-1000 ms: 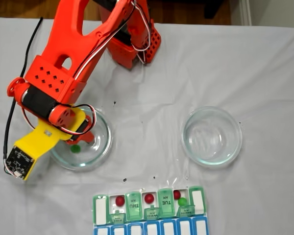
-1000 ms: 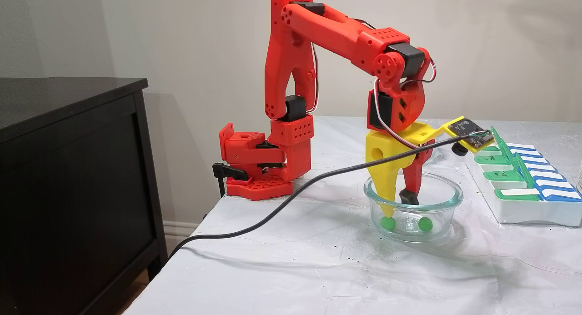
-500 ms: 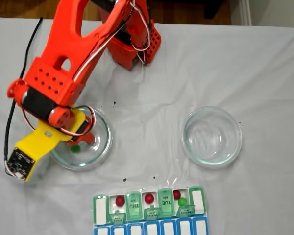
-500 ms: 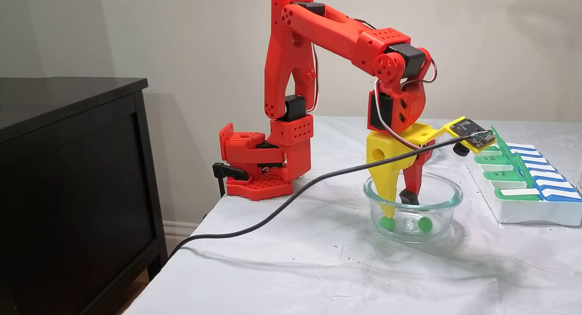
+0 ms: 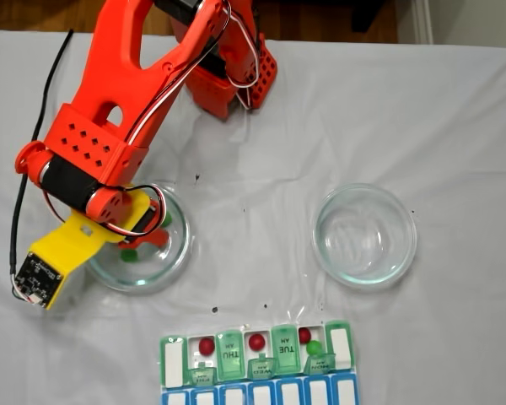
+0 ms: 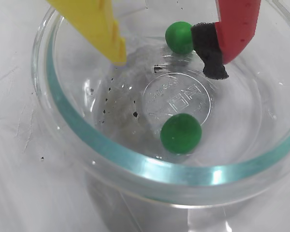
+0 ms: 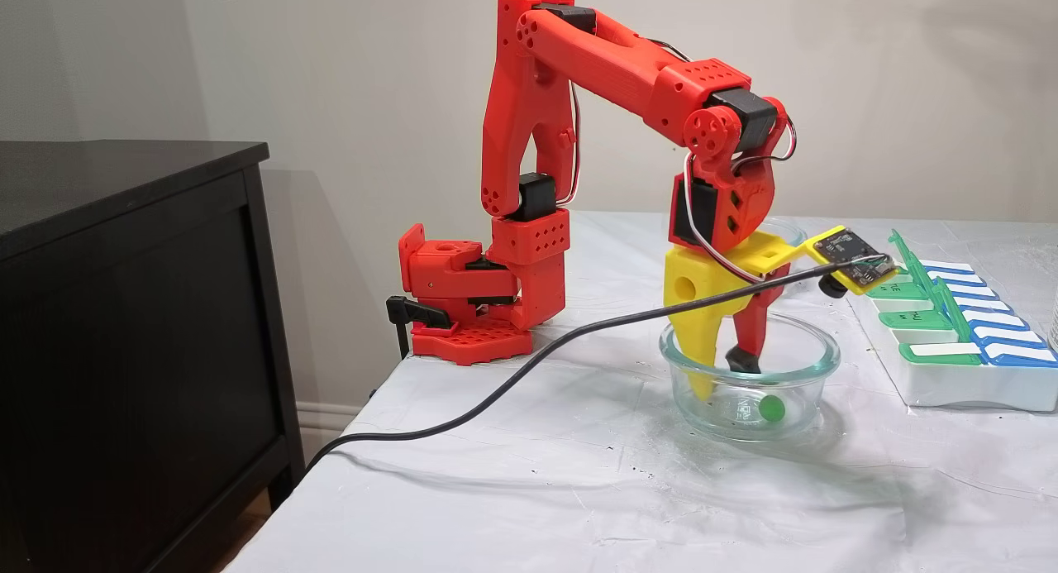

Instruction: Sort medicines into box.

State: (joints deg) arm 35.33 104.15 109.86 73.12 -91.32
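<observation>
In the fixed view from above, the orange arm's tool (image 5: 143,236) reaches into the round clear glass dish (image 5: 179,253) at the left of the white-clothed desk (image 5: 455,126), and a small round green pill (image 5: 129,253) shows on the dish floor just below it. A second, matching glass dish (image 5: 364,235) stands well apart at the right with nothing visible in it. At the near edge lies the flat pill organizer with translucent green lids (image 5: 229,354); three glossy red pills (image 5: 206,345) sit in separate open compartments and one green pill (image 5: 314,347) shares the rightmost of these.

In the wrist view the tool (image 6: 169,60) is spread apart and holds nothing: the yellow finger (image 6: 99,29) is at the left, the red finger with its black pad (image 6: 210,50) at the right. One green pill (image 6: 179,37) touches the black pad, far in the dish; the other green pill (image 6: 181,133) lies nearer, apart from both fingers.

In the side fixed view the tool (image 7: 722,374) hangs low inside the dish (image 7: 686,391), fingertips just off the floor, one green pill (image 7: 772,408) visible at the right.

The step in hand looks to be picking a green pill from the dish. Next, the fingers should straddle the far pill, go down and close gently, since such a round pill will likely roll or squirt away.
</observation>
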